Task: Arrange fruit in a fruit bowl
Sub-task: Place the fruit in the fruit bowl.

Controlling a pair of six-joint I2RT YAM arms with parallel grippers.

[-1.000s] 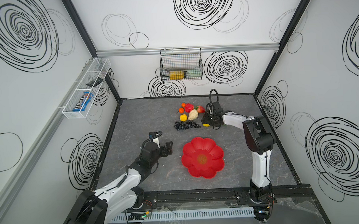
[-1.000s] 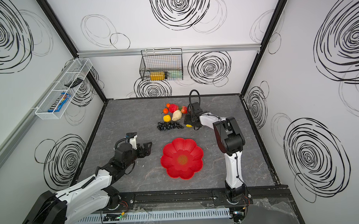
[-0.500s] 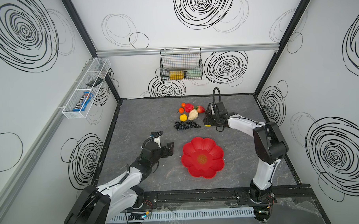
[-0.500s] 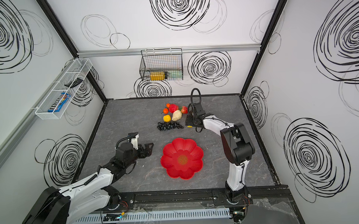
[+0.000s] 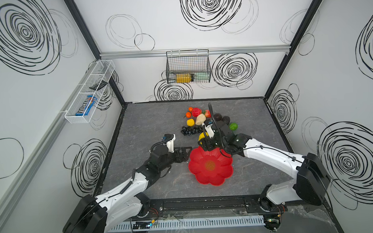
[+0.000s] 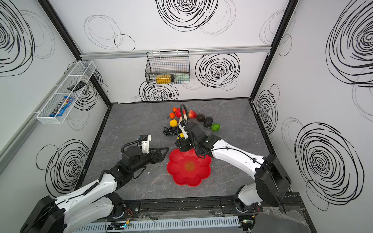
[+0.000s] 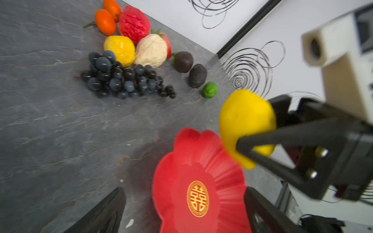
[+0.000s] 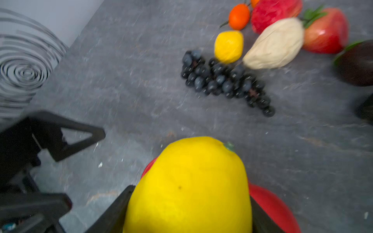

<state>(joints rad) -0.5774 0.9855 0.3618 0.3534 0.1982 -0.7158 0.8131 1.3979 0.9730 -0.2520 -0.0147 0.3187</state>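
The red flower-shaped fruit bowl (image 5: 210, 166) (image 6: 189, 167) lies empty on the grey floor. My right gripper (image 5: 204, 145) (image 8: 189, 193) is shut on a yellow lemon (image 8: 189, 187) (image 7: 246, 123) and holds it above the bowl's far rim. My left gripper (image 5: 185, 153) (image 7: 184, 193) stands open and empty beside the bowl's left rim. Behind the bowl lies the other fruit: black grapes (image 5: 190, 129), a second lemon (image 5: 190, 122), a beige piece (image 5: 199, 119), a red apple (image 5: 196, 112), a strawberry (image 5: 207, 113), tangerines (image 5: 188, 114), two avocados (image 5: 217, 116) and a lime (image 5: 233, 126).
A black wire basket (image 5: 188, 66) hangs on the back wall and a white wire shelf (image 5: 88, 92) on the left wall, both well above the floor. Walls enclose the floor on three sides.
My right gripper has come away from the fruit pile with the lemon, lifting it toward the bowl's far rim. The left gripper has edged closer to the bowl.
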